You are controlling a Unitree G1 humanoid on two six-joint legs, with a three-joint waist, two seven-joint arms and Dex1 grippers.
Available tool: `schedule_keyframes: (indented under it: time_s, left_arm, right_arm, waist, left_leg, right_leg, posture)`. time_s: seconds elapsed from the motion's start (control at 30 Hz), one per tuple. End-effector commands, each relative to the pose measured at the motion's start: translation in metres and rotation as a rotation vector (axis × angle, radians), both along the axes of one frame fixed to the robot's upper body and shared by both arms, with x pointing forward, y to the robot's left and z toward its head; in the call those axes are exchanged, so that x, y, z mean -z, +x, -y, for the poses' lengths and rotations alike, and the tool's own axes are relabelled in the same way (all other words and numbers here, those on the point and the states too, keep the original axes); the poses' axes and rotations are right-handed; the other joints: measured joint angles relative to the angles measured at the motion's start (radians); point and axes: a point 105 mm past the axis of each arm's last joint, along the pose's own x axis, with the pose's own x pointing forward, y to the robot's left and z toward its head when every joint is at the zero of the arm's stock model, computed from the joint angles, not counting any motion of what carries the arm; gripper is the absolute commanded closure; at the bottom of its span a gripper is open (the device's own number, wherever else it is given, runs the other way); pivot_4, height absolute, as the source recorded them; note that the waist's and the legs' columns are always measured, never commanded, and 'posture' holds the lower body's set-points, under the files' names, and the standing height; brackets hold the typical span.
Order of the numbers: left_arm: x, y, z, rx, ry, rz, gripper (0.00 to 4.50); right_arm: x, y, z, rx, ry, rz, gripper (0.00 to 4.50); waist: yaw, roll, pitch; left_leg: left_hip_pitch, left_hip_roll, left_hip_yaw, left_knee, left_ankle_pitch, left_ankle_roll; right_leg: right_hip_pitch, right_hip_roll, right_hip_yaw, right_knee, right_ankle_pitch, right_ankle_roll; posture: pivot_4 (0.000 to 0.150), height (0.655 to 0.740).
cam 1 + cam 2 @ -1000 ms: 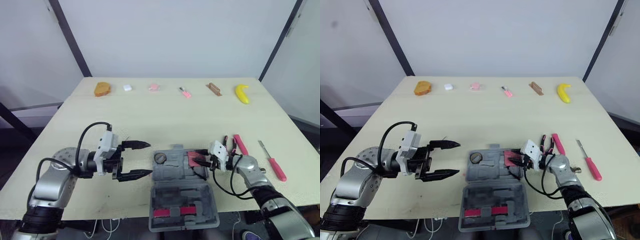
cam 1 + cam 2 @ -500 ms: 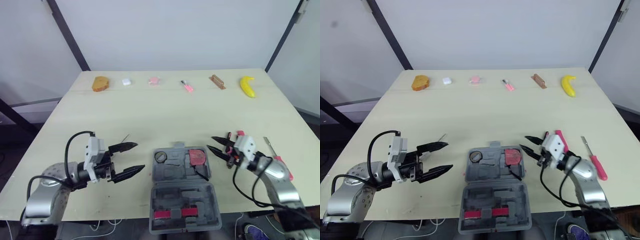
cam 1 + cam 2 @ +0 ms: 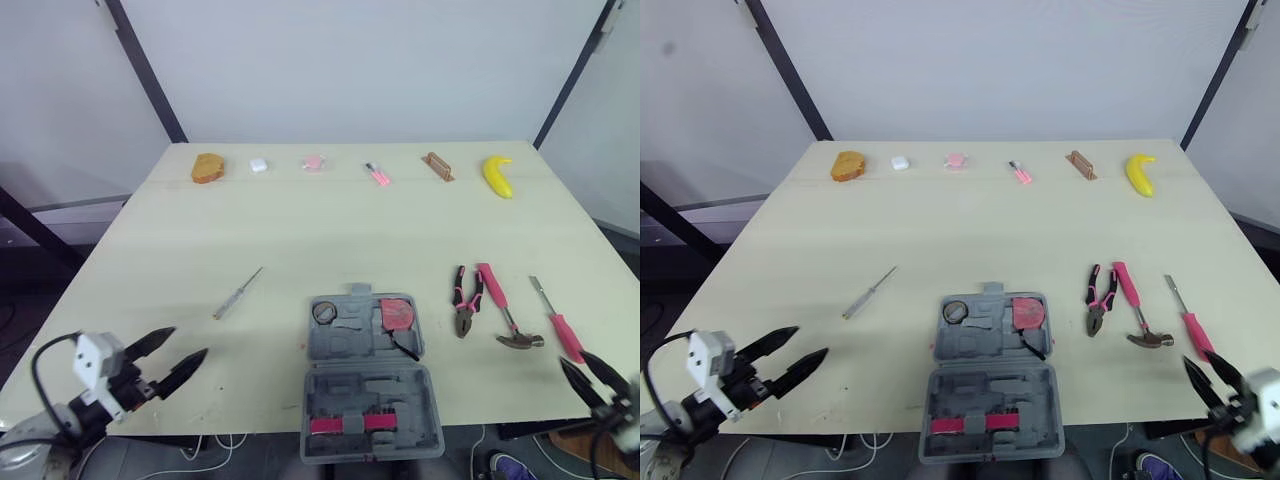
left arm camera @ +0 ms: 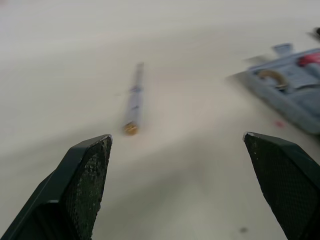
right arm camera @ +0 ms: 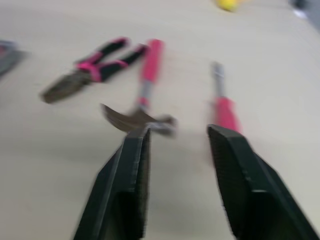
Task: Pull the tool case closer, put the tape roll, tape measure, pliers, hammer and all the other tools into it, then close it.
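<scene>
The grey tool case [image 3: 352,342] lies open near the table's front edge. A tape roll [image 3: 323,313] and a red tape measure [image 3: 397,313] sit in its far half. To its right lie the pliers [image 3: 465,303], the hammer [image 3: 503,312] and a pink-handled screwdriver [image 3: 556,323]. A thin screwdriver [image 3: 237,293] lies to the case's left. My left gripper [image 3: 168,358] hovers open and empty at the front left corner, with the thin screwdriver [image 4: 134,105] ahead of it. My right gripper [image 3: 586,372] is open and empty at the front right corner, just short of the pink-handled screwdriver.
Along the table's back edge sit a bread piece [image 3: 207,167], a white block [image 3: 258,165], a pink block [image 3: 313,161], a small pink item [image 3: 378,174], a brown block [image 3: 436,166] and a banana [image 3: 497,175]. Bare tabletop lies between that row and the tools.
Both arms have drawn back from the case to the table's front corners, the left to the left, the right to the right. The tape measure stays in the case.
</scene>
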Motion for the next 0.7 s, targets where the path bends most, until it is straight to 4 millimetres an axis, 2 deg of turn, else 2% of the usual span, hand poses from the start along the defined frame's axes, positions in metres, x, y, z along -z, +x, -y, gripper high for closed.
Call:
schedule_keyframes:
  time_s: [0.03,0.07,0.1,0.23,0.33,0.4,0.5,0.7]
  left_arm:
    - [0.001,-0.011,-0.019,-0.072,0.013,0.007,0.0]
    - [0.003,-0.013,-0.021,-0.081,0.012,0.001,0.0]
    - [0.005,-0.015,-0.023,-0.084,0.013,-0.006,0.0]
    - [0.007,-0.014,-0.02,-0.055,0.019,-0.015,0.0]
    - [0.004,-0.007,-0.016,-0.013,0.044,0.002,0.0]
    - [-0.004,0.002,-0.008,0.037,0.057,0.034,0.0]
    - [-0.02,0.019,0.015,0.156,0.076,0.085,0.0]
    - [-0.042,0.04,0.052,0.359,0.102,0.141,0.0]
  right_arm:
    - [0.001,-0.026,0.024,0.109,0.02,0.019,1.07]
    - [0.004,-0.032,0.025,0.113,0.023,0.003,0.51]
    - [0.006,-0.037,0.027,0.117,0.023,-0.008,0.18]
    - [0.009,-0.041,0.032,0.116,0.017,-0.025,0.07]
    - [0.004,-0.027,0.019,0.055,0.035,-0.007,0.07]
    - [-0.008,-0.008,-0.004,-0.048,0.046,0.032,0.07]
    - [-0.024,0.021,-0.045,-0.189,0.047,0.071,0.07]
    - [-0.041,0.061,-0.093,-0.283,0.054,0.099,0.07]
  waist:
    - [0.0,0.0,0.0]
    - [-0.001,0.0,0.0]
    - [-0.001,0.0,0.0]
    - [0.0,-0.001,-0.001]
    - [0.0,-0.001,-0.001]
    - [0.001,-0.001,-0.001]
    - [0.0,-0.001,-0.002]
    - [0.003,-0.001,-0.002]
  left_leg:
    - [0.001,0.0,0.001,0.0,0.0,0.0]
    - [0.001,0.0,0.001,0.0,0.0,0.0]
    - [0.001,0.0,0.001,0.0,0.0,0.0]
    - [0.001,0.0,0.001,0.0,0.0,0.0]
    - [0.001,0.0,0.001,0.0,0.0,0.0]
    - [0.0,0.0,0.001,0.0,0.0,0.0]
    - [0.001,0.001,0.001,0.0,0.0,0.0]
    - [-0.001,0.0,-0.001,0.0,0.0,0.0]
  right_leg:
    - [0.0,0.0,0.001,0.0,0.0,0.0]
    - [0.0,0.0,0.001,0.0,0.0,-0.001]
    - [0.0,0.0,0.001,-0.001,0.0,-0.001]
    - [0.0,-0.001,0.003,-0.001,0.0,-0.001]
    - [0.0,-0.001,0.005,-0.001,0.0,-0.001]
    - [0.0,-0.001,0.005,0.0,0.0,-0.001]
    - [0.0,-0.001,0.005,0.0,0.0,0.0]
    - [0.0,-0.001,0.003,0.0,0.002,0.003]
  posture:
    - [0.15,0.74]
    - [0.15,0.74]
    - [0.15,0.74]
    - [0.15,0.74]
    - [0.15,0.74]
    - [0.15,0.74]
    - [0.15,0.74]
    - [0.15,0.74]
